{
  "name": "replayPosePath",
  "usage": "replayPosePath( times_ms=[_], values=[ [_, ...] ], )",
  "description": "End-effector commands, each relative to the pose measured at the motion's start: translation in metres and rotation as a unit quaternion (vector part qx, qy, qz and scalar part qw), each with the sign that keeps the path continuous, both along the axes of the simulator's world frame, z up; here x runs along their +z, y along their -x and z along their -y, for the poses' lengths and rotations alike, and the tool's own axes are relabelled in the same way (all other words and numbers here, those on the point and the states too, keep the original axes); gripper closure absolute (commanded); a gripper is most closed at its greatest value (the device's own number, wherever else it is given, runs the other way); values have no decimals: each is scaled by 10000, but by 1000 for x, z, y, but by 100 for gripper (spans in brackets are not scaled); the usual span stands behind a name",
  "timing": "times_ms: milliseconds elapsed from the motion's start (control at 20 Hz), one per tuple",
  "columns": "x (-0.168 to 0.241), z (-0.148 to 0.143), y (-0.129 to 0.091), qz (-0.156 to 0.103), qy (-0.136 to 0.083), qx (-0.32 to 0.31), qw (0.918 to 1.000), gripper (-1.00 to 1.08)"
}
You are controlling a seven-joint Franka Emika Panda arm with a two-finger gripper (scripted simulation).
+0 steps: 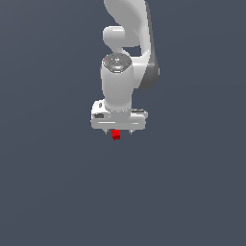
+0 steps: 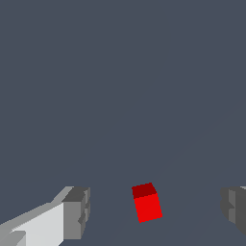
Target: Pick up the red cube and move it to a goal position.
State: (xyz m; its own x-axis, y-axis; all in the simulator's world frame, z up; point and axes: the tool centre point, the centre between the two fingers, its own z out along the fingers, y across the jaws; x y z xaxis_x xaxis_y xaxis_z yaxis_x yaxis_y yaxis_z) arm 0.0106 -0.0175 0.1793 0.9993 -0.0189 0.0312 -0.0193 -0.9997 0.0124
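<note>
Well below your spread fingers sits the cube, touching neither pad, so the gripper holds nothing. You're still too high above it to close, and must descend first. No goal marker shows.

Red cube: plain, smooth, matt faces, uniform colour, no texture. Gripper: smooth white housing with a soft sheen; finger pads grey, matt, blocky. Arm: glossy white shell, grey joint sections. Ground surface: flat, matt dark slate-grey.
</note>
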Motion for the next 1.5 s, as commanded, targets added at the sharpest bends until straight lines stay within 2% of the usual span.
replayPosePath(
  times_ms=[0,500,1100,1450],
  values=[
    [0,0,0,0,0,0,10000,-92],
    [-25,2,15,-25,-8,179,9998,-92],
    [-111,12,66,-113,-38,802,9967,-92],
    [-147,19,86,-148,-49,1052,9943,-92]
  ],
)
